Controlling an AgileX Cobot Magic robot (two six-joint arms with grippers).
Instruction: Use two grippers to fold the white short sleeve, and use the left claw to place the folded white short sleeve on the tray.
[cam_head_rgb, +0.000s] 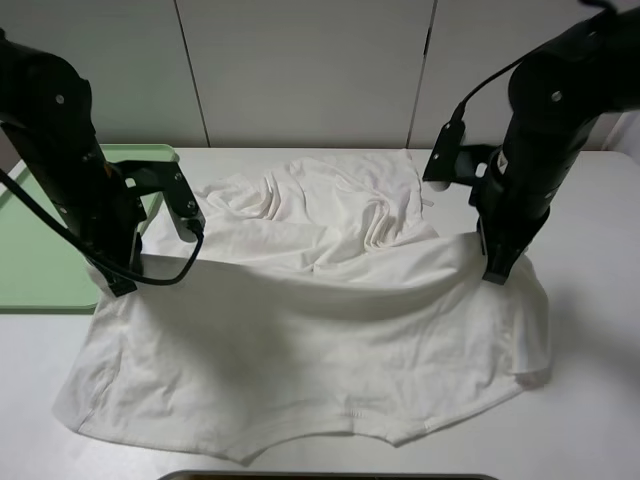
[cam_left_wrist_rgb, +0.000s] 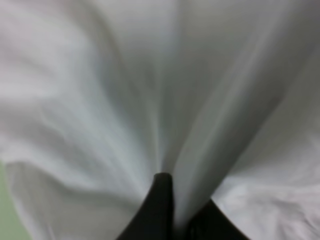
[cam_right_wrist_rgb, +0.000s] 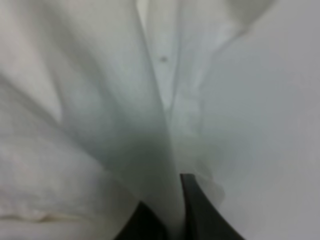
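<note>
Now | left tool (cam_head_rgb: 119, 284) pinching white short sleeve (cam_head_rgb: 320, 345) | right tool (cam_head_rgb: 497, 271) pinching it too

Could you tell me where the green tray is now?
In the exterior high view, the tray sits at the far left, partly behind the left arm, with the white short sleeve just to its right.

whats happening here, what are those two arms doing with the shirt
A two-armed robot is folding a white short sleeve spread out on the table. The left end effector and the right end effector are each shut on the cloth at opposite sides, holding a raised band of it stretched between them while the hem end lies rumpled. The shirt is not yet folded or set on the green tray at the left.
</note>
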